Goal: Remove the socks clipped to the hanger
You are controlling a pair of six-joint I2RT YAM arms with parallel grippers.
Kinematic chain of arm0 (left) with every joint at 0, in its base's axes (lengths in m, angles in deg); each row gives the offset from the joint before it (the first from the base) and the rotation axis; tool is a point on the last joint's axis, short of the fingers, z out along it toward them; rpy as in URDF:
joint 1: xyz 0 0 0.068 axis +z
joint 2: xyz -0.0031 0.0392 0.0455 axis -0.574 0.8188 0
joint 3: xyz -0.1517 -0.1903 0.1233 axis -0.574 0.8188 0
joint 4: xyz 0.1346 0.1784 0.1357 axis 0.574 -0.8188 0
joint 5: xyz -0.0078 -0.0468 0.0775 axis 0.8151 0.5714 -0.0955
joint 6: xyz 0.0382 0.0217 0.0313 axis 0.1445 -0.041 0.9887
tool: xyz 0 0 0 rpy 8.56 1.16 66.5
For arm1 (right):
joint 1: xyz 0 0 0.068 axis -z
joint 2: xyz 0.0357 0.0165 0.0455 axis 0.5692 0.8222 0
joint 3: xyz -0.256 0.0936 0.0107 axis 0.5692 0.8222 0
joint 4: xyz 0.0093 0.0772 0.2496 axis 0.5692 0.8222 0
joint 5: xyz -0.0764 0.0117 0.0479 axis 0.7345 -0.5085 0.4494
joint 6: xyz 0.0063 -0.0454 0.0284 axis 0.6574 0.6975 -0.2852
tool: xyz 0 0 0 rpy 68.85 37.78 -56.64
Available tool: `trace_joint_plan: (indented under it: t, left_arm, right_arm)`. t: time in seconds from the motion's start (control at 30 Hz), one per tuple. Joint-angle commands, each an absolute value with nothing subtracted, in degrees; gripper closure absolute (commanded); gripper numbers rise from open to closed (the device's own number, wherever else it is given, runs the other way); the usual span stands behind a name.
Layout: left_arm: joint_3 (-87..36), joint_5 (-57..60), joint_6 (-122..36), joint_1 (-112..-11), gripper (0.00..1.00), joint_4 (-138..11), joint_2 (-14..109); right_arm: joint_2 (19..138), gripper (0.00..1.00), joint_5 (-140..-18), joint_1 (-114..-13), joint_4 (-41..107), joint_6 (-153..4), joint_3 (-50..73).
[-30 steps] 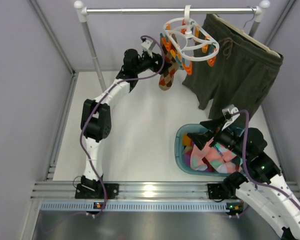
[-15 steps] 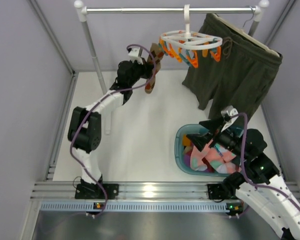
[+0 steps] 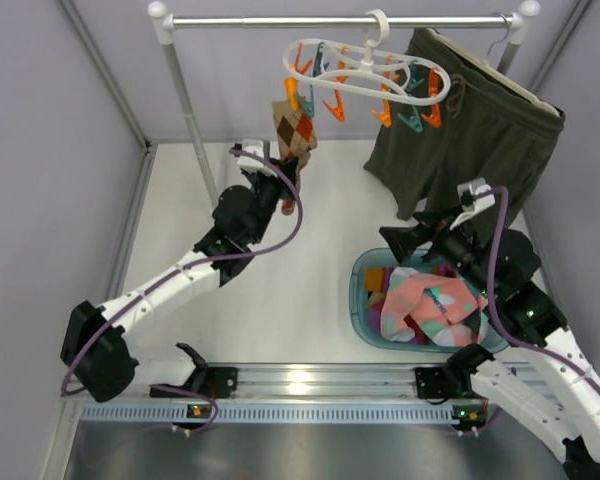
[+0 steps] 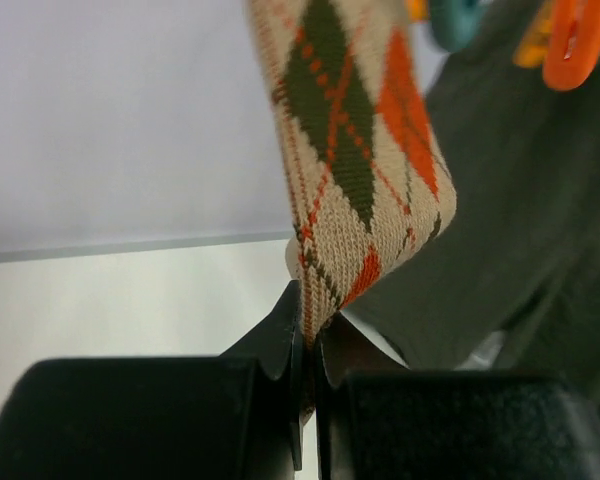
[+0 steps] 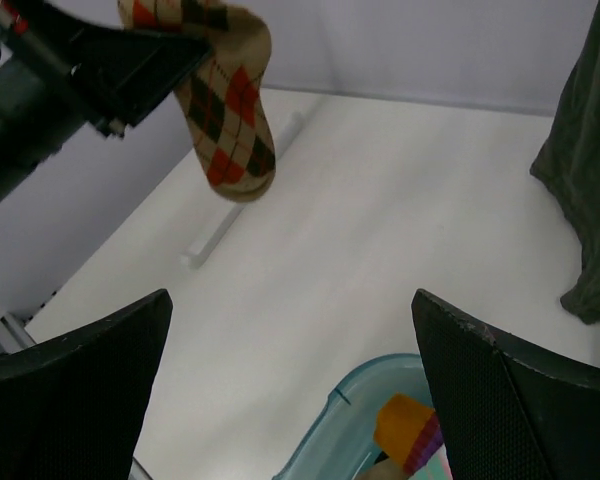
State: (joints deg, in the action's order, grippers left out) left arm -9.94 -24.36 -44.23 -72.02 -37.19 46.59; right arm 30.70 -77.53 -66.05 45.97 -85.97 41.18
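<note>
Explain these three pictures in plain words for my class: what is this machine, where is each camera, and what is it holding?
This is a robot with two arms bolted at the near edge of a white table. The wide picture looks down from above and behind them; the other two come from a small camera on each wrist. At the back, a metal rail carries a white hanger with orange and teal clips, and dark olive shorts. The left gripper is shut on a brown-orange argyle sock just below the hanger; its wrist view shows that pinch close up. The right gripper is open and empty, above a teal basket of colourful socks.
</note>
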Motion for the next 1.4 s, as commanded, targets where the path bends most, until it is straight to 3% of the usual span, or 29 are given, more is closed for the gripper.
trace_joint_plan:
  t: [0.0, 0.17, 0.4, 0.63, 0.83, 0.93, 1.03, 1.37]
  left_arm:
    - [-7.9, -32.2, -40.0, -78.7, 1.0, -34.3, 41.7]
    - [-10.1, -36.6, -34.5, -88.4, 1.0, -34.4, 43.0]
    - [-18.7, -46.3, -23.9, -98.9, 1.0, -34.3, 53.1]
    - [-30.7, -57.0, -12.7, -103.8, 1.0, -34.3, 66.3]
    - [-40.8, -59.9, -4.6, -103.8, 1.0, -33.7, 76.7]
    - [-45.4, -59.8, 0.4, -103.9, 1.0, -33.8, 81.1]
    - [-48.3, -59.6, 2.1, -104.0, 1.0, -33.7, 83.8]
    - [-51.6, -57.7, 3.9, -104.0, 1.0, -33.7, 86.0]
  right_arm:
    - [36.3, 0.01, -73.8, -66.7, 47.4, -87.2, 32.4]
    - [45.5, 0.04, -74.4, -66.8, 52.5, -88.3, 18.5]
    - [55.6, 0.32, -71.7, -66.8, 66.1, -86.3, -1.4]
    - [69.0, 0.37, -70.5, -67.5, 81.1, -77.6, -26.3]
    - [76.5, 0.45, -68.8, -72.5, 85.0, -71.2, -37.8]
    - [81.2, 0.45, -61.7, -77.8, 87.7, -68.2, -43.6]
    - [85.7, 0.45, -52.4, -82.3, 89.4, -65.1, -46.5]
    - [86.8, 0.44, -25.7, -89.6, 83.1, -64.0, -37.7]
